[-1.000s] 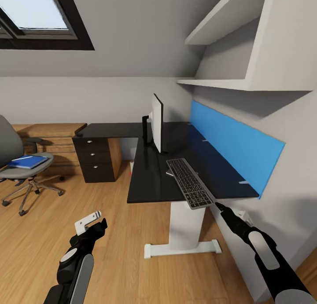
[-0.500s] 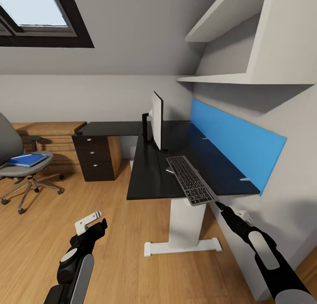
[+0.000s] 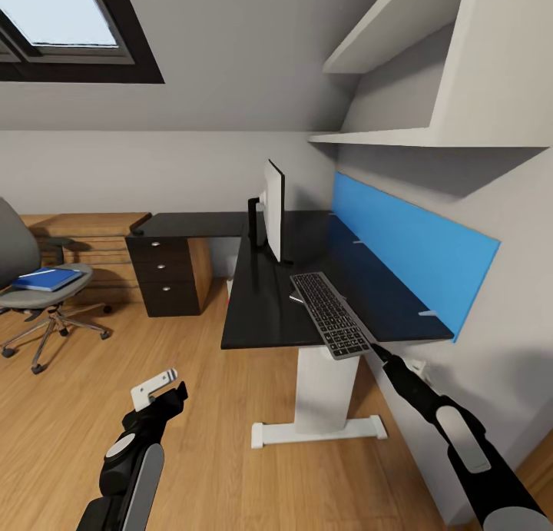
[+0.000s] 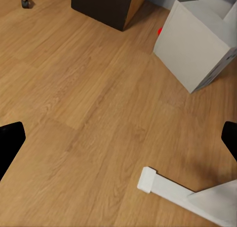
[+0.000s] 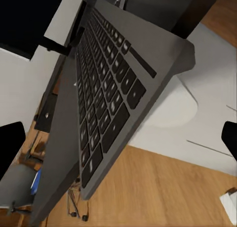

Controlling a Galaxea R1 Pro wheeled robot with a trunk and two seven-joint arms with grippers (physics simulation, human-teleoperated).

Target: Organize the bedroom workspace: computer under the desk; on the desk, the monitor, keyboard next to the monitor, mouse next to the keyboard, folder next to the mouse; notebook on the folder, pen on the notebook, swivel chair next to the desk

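- The left tool [image 3: 157, 386] hangs low over the wooden floor [image 3: 200, 408], nearest the camera. In the left wrist view its two dark fingertips sit at opposite edges of the frame with nothing between them, so it is spread wide and empty, probably parked out of the way.
- That same wrist view looks down on the computer [image 4: 197, 42], a light grey tower with a red light at its corner, standing on the floor beside the table's white foot [image 4: 163, 185]. It seems to be under the table already.
- The right tool [image 3: 379, 353] reaches to the near end of the keyboard [image 3: 332, 314]. Whether it grips that end or has let go, I cannot tell. The right wrist view has the keyboard [image 5: 98, 103] running away from the camera.
- The keyboard lies on the table [image 3: 265, 316], its near end poking past the front edge. It likely needs pushing further in, toward the monitor.
- Behind it the monitor [image 3: 273, 212] stands upright on the table, seen edge-on, which suits the task.
- Off to the left, well apart from the table, the swivel chair [image 3: 31, 293] carries the blue folder [image 3: 46, 279] on its seat. Both are not yet moved.
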